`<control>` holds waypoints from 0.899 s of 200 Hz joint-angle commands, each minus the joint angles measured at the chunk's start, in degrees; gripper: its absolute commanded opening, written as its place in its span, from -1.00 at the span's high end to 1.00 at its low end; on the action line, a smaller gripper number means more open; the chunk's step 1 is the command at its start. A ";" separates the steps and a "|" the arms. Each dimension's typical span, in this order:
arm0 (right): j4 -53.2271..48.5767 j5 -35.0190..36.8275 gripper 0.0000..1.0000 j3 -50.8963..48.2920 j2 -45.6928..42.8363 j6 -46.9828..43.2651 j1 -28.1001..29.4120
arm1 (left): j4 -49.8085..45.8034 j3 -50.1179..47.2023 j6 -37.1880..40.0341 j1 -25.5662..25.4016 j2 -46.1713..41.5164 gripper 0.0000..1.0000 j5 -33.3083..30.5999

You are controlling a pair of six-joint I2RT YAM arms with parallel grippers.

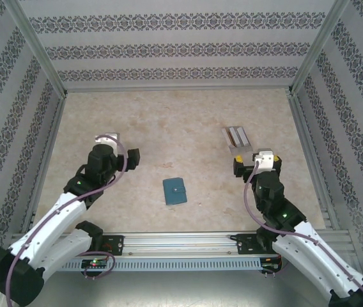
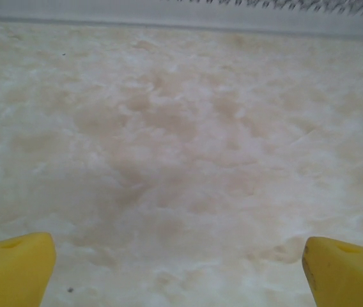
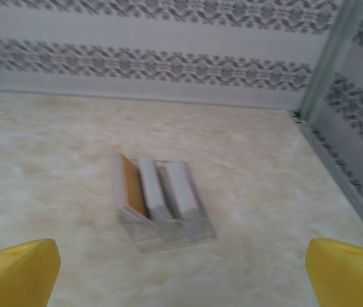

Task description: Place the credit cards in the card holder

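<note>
The teal-blue card holder (image 1: 176,190) lies shut and flat at the table's middle, its pale snap facing up, between the two arms. Pale grey credit cards (image 3: 169,188) lean in a row inside a clear slotted stand (image 3: 169,233), with an orange-brown face beside them on the left; from above the stand (image 1: 238,137) reads as a pale striped piece. My right gripper (image 3: 181,268) is open just short of this stand, yellow fingertips (image 3: 18,272) wide apart and empty. My left gripper (image 2: 178,262) is open over bare table at the left (image 1: 109,137), well away from the holder.
Patterned walls (image 1: 181,48) and metal corner posts (image 1: 306,54) enclose the beige marbled table (image 1: 169,121). An aluminium rail (image 1: 181,240) runs along the near edge by the arm bases. Bare table surrounds the holder and stand.
</note>
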 commanded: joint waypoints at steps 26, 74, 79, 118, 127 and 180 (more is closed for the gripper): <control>14.26 -14.64 -0.97 -7.68 3.17 -5.24 -14.64 | 32.81 -11.35 20.08 2.28 12.07 -0.99 -8.75; 32.73 -24.08 -0.96 -12.15 18.13 -1.67 -25.05 | 47.85 -13.58 28.72 4.87 26.10 -0.99 -2.42; 34.90 -24.55 -0.96 -12.12 20.32 -1.47 -25.54 | 49.81 -13.54 28.81 5.07 27.62 -0.99 -2.21; 45.13 -28.06 -0.97 -8.38 34.90 -0.88 -27.71 | 58.72 -13.22 25.97 9.56 33.35 -0.99 0.73; 45.63 -29.84 -0.97 -7.01 37.76 -1.14 -28.61 | 57.57 -12.67 23.46 11.00 33.28 -0.99 -0.93; 56.49 -34.74 -0.96 -1.43 53.42 0.04 -31.48 | 56.20 -9.80 15.40 20.83 38.89 -0.99 10.80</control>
